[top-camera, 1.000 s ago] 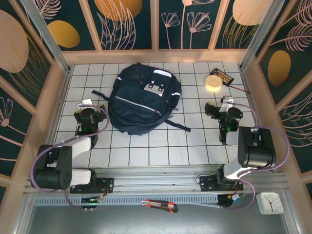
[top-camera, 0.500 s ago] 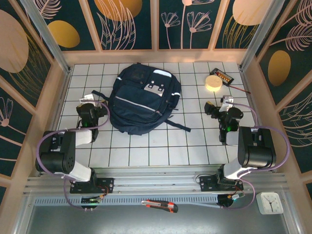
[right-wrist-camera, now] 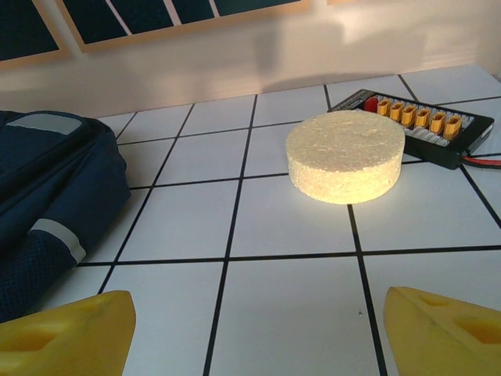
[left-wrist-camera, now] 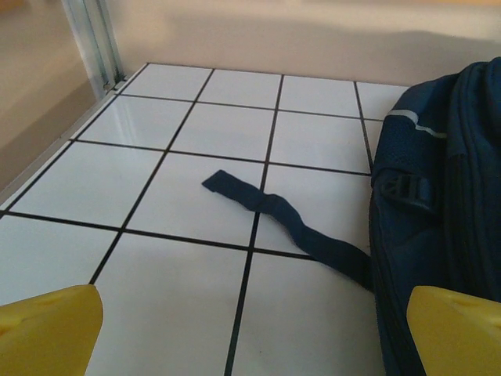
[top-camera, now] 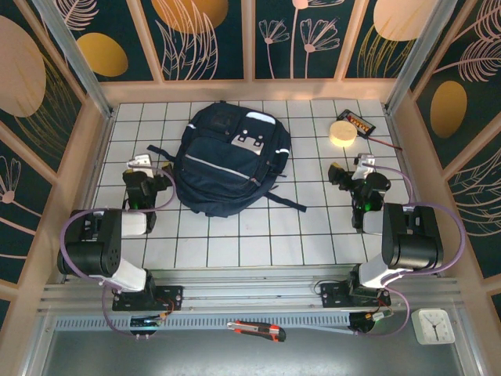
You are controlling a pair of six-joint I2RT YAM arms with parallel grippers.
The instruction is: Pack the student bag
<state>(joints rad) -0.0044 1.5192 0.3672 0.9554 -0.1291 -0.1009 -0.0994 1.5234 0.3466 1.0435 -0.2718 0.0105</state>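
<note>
The student bag (top-camera: 227,160) is a large navy backpack with thin pale stripes, lying flat at the middle back of the tiled table. My left gripper (top-camera: 143,171) stands open just left of it, low over the tiles. In the left wrist view its yellow fingertips (left-wrist-camera: 47,329) frame bare tile, with the bag's side (left-wrist-camera: 446,196) at right and a loose dark strap (left-wrist-camera: 290,223) ahead. My right gripper (top-camera: 350,174) is open to the right of the bag. Its yellow fingertips (right-wrist-camera: 66,337) hold nothing, and the bag's edge (right-wrist-camera: 47,196) shows at left.
A round pale foam disc (top-camera: 341,132) (right-wrist-camera: 344,157) lies ahead of the right gripper, with a black connector board (top-camera: 359,122) (right-wrist-camera: 423,125) behind it. Another bag strap (top-camera: 286,201) trails right on the tiles. A utility knife (top-camera: 257,330) and a small clock (top-camera: 432,325) sit below the table's near rail.
The left arm has swung its elbow back and slightly inward and its gripper has shifted slightly farther back beside the bag. The right arm has not moved.
</note>
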